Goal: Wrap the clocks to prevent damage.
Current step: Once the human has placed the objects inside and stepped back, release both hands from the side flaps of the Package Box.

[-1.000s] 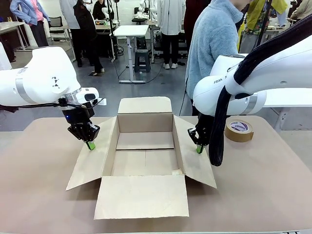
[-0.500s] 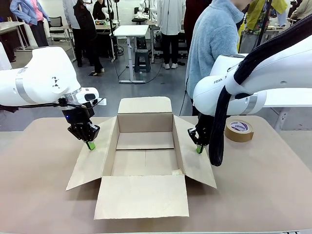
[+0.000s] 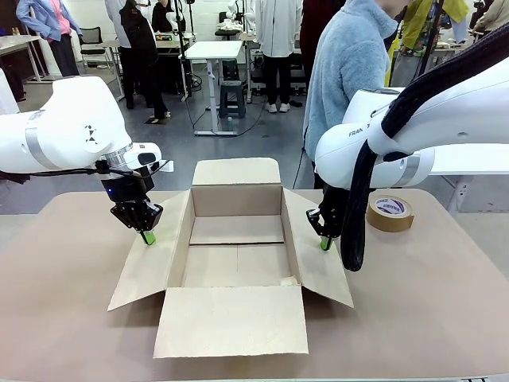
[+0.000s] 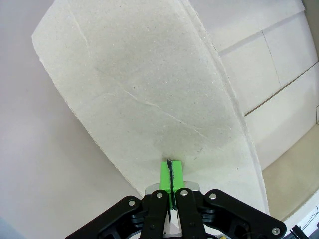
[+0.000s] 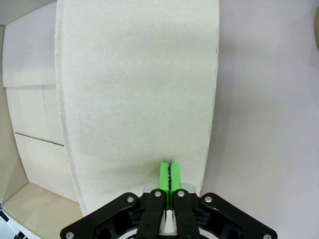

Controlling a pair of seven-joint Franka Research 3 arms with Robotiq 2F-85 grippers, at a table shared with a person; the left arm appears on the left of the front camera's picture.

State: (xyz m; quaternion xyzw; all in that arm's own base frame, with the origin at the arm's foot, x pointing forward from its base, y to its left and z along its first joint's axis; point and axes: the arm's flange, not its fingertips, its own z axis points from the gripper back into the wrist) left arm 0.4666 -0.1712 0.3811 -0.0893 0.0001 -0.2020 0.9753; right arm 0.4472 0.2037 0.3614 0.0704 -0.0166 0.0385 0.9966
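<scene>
Clocks: you cannot tell where they lie. Your left gripper [image 3: 148, 237] is fully closed and empty, its green pads [image 4: 164, 174] pressed flat together, tip touching the matte, fibrous left flap [image 3: 147, 274] of the open brown cardboard box [image 3: 237, 203]. Your right gripper [image 3: 324, 244] is likewise closed and empty on the right flap [image 3: 322, 274].

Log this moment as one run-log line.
left fingers shut, tip on left flap | right fingers shut, tip on right flap | box open | tape roll on table

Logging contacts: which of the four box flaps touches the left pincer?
The left side flap, under the left pincer. The right pincer is on the opposite flap; near flap and far flap are untouched.
</scene>
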